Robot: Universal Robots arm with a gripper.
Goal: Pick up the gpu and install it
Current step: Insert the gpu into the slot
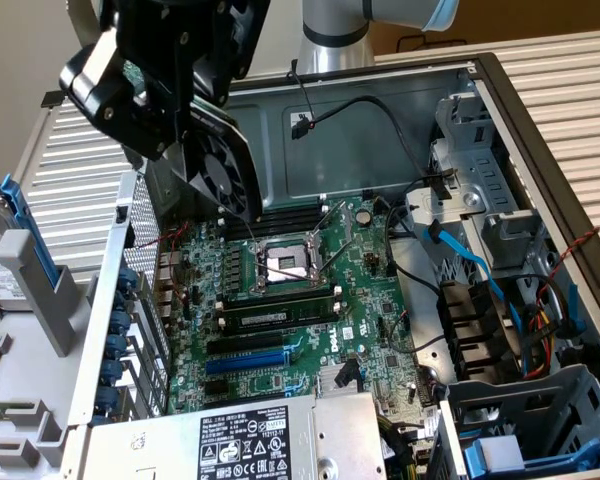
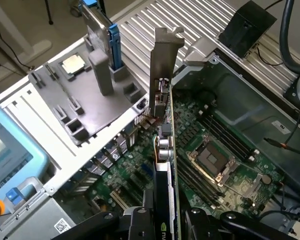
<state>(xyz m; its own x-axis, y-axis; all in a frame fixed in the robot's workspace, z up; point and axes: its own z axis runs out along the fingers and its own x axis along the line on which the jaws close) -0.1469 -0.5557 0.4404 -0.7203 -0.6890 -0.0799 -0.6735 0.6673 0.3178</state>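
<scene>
My gripper (image 1: pixel 185 100) hangs over the back left corner of the open computer case (image 1: pixel 380 110) in the exterior view, shut on the gpu (image 1: pixel 220 160). The card's black round fan faces that camera. In the wrist view the gpu (image 2: pixel 165 150) stands edge-on between my gripper (image 2: pixel 167 222) fingers, its silver end bracket (image 2: pixel 165 55) pointing away and its thin green board beside the black cooler. It is held in the air above the green motherboard (image 1: pixel 290 300), clear of the long expansion slots (image 1: pixel 245 362). The motherboard (image 2: pixel 225 165) lies below the card.
A power supply with a white label (image 1: pixel 245 445) sits along the case's near edge in the exterior view. Drive cages and blue and black cables (image 1: pixel 480 290) are at the exterior view's right. Outside the case stand a grey fixture (image 2: pixel 85 100) with a processor, a hard drive (image 2: pixel 97 22) and a pendant (image 2: pixel 10 150).
</scene>
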